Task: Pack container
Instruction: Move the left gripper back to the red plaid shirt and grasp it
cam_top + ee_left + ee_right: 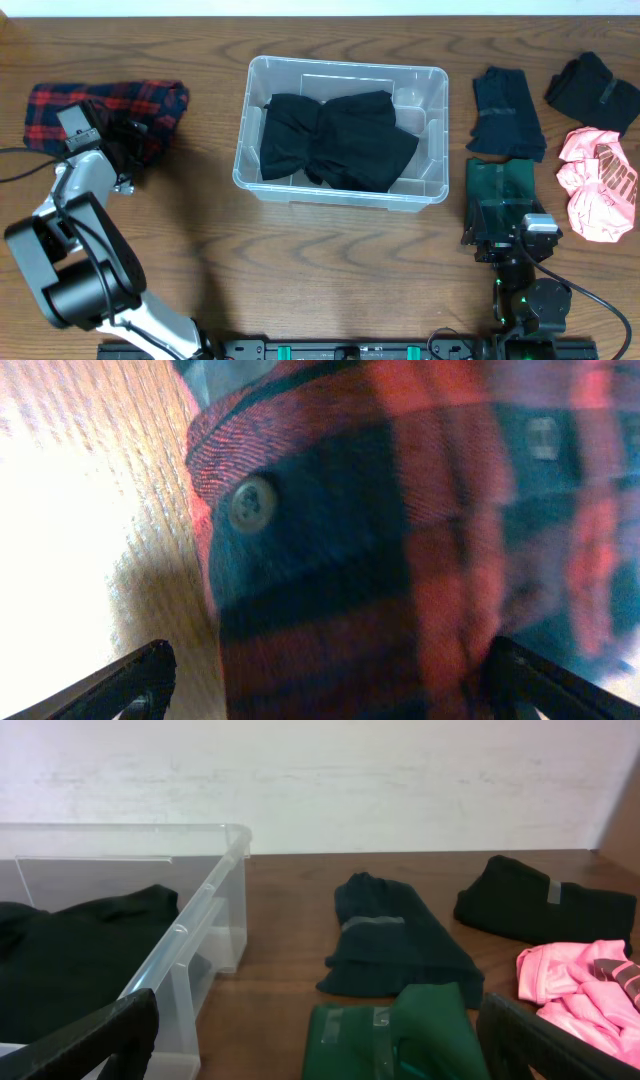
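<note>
Overhead: brown wooden desk [300, 260] carries clear container [340, 197] | right wrist: white wall [400, 770] behind desk | left claw [325, 680] wide apart | right claw [318, 1040] wide apart

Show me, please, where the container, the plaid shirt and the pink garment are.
container [340, 193], overhead view, on its near wall.
plaid shirt [150, 105], overhead view, on fabric clear of the arm.
pink garment [595, 185], overhead view, on its middle.

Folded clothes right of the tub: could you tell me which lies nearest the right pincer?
The dark green garment, just before the right pincer; the navy, black and pink ones lie farther off.
</note>
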You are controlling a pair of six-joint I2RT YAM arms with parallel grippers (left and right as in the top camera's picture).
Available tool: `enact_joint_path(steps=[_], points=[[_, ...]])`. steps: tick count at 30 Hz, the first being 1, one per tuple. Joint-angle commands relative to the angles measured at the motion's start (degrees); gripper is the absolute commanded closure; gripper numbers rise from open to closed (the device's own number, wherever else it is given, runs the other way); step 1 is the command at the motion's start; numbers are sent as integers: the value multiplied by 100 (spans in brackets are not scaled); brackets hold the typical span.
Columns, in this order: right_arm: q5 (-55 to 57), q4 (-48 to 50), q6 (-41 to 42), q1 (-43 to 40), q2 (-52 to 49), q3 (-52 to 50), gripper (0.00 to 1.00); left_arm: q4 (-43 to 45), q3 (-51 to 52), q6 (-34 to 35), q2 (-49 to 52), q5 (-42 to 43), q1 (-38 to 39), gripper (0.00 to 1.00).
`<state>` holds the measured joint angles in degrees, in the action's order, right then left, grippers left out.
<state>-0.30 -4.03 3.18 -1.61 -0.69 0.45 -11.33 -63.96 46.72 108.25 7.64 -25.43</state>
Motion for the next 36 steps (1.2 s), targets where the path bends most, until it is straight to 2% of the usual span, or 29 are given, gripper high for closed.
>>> enact_joint_path(steps=[1,11,13,17,20,22,29,36], points=[[-35,-20,-66,55,35,-15,1,151,-9,96,260,81,-50,2],[-17,-22,-66,55,35,-15,1,1064,-9,122,494,79,-50,2],[-17,-22,-66,55,35,-15,1,1274,-9,122,494,81,-52,14],[-17,-20,-66,55,35,-15,1,1475,-9,122,492,269,-52,66],[-17,-22,-66,55,35,-15,1,1495,-9,125,481,538,-52,85],[-17,-20,-66,55,35,-15,1,1495,-9,125,461,723,-52,94],[-17,-20,-66,55,35,-15,1,1488,-9,116,103,1248,-52,94],[-17,-20,-66,55,35,-15,1,1213,-9,48,-1078,1443,-52,94]])
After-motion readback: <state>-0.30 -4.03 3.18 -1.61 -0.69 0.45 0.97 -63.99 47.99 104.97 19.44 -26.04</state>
